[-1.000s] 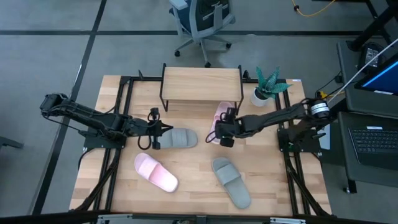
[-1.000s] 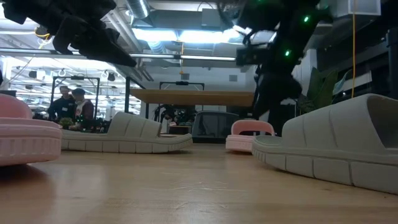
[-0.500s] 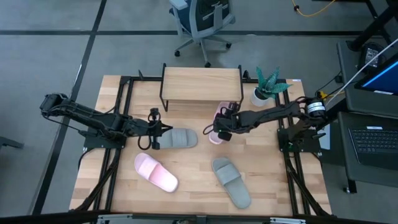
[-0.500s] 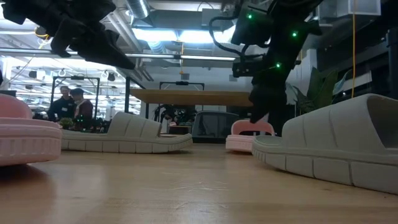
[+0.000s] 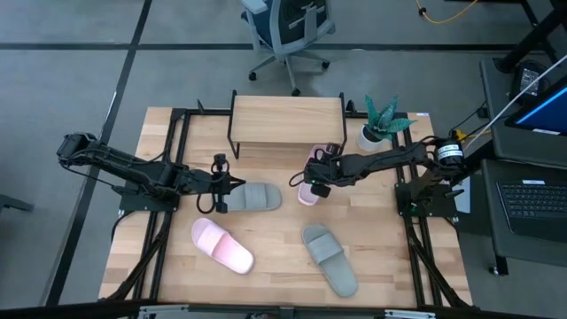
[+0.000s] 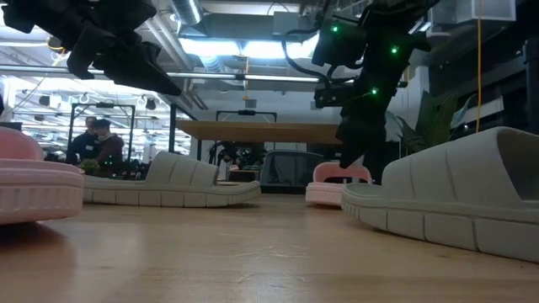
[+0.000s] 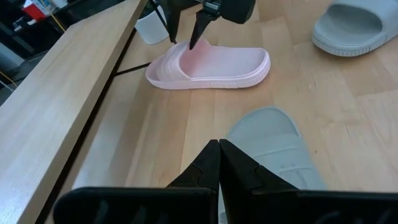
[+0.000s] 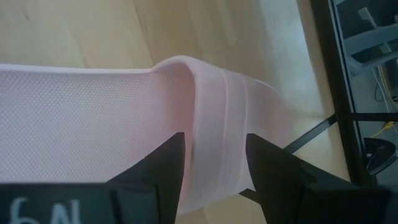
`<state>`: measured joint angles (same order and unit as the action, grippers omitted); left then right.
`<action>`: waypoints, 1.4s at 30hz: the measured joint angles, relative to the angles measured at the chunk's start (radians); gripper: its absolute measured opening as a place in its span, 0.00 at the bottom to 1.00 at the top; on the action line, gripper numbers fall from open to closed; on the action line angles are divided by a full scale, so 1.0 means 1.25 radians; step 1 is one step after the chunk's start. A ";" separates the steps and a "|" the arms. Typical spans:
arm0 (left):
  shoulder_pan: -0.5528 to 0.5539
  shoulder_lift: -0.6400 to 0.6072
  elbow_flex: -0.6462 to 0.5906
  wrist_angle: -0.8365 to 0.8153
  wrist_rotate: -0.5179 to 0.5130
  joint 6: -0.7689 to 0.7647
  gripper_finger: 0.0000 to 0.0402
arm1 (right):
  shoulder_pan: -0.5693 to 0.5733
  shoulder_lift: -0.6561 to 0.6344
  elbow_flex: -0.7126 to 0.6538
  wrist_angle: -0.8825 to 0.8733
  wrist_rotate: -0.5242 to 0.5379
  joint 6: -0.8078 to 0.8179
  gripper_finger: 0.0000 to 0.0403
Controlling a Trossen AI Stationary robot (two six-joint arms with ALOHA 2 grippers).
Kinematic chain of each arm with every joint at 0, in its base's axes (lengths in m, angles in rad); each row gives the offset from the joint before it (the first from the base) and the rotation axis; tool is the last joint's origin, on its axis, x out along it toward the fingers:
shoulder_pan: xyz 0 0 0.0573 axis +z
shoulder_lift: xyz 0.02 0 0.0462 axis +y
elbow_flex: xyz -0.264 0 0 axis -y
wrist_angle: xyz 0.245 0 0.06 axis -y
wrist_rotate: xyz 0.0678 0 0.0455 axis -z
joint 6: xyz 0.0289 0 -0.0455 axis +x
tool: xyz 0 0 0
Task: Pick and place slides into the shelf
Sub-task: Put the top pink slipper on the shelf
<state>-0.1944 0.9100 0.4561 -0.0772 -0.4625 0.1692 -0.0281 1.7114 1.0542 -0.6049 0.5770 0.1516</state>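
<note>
Left arm stretched low toward the middle, left pincer [image 5: 215,182] closed tight, right arm reaching inward, right pincer [image 5: 316,178] spread apart

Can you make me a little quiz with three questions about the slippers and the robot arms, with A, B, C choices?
1. Where is the pink slide that the right gripper works on?
A. Beside the shelf
B. On the shelf's top board
C. On the floor

2. How many grey-green slides lie on the table?
A. One
B. Two
C. Four

3. How are the left gripper's fingers?
A. Wide open
B. Shut, holding nothing
C. Shut on a pink slide

Answers:
1 A: it lies on the table by the shelf's right legs.
2 B: one by the left gripper, one nearer the front.
3 B: the left wrist view shows the fingers together above the grey-green slide.
</note>
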 joint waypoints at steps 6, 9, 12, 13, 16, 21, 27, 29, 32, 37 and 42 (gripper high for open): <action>0.000 0.000 0.000 -0.001 0.000 0.000 0.00 | -0.008 0.002 0.000 0.000 -0.003 -0.002 0.43; 0.000 0.000 0.000 -0.001 0.000 0.000 0.00 | -0.008 0.002 0.000 0.000 -0.003 -0.003 0.43; 0.000 0.000 0.000 -0.001 0.000 0.000 0.00 | -0.008 0.002 0.000 0.001 -0.024 -0.002 0.43; 0.000 0.000 0.000 -0.001 0.000 0.000 0.00 | -0.008 0.002 0.000 0.000 -0.025 -0.001 0.43; 0.000 0.000 0.000 -0.001 0.000 0.000 0.00 | -0.008 0.002 0.000 0.000 -0.025 -0.002 0.43; 0.000 0.000 0.000 -0.001 0.000 0.000 0.00 | -0.008 0.002 0.000 0.000 -0.025 0.000 0.43; 0.000 0.000 0.000 -0.001 0.000 0.000 0.00 | -0.019 0.002 0.000 0.000 -0.025 0.000 0.43; 0.000 0.000 0.000 -0.001 0.000 0.000 0.00 | -0.024 0.002 0.000 0.000 -0.025 0.000 0.42; 0.000 0.000 0.000 -0.001 0.000 0.000 0.00 | -0.028 0.002 0.000 0.000 -0.027 -0.001 0.39; 0.000 0.000 0.000 -0.001 0.000 0.000 0.00 | -0.031 0.002 0.000 0.000 -0.046 0.000 0.32; 0.000 0.000 0.000 -0.001 0.000 0.000 0.00 | -0.031 0.002 0.000 0.000 -0.047 0.000 0.24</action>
<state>-0.1944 0.9100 0.4561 -0.0784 -0.4625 0.1690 -0.0673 1.7138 1.0542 -0.6047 0.5186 0.1520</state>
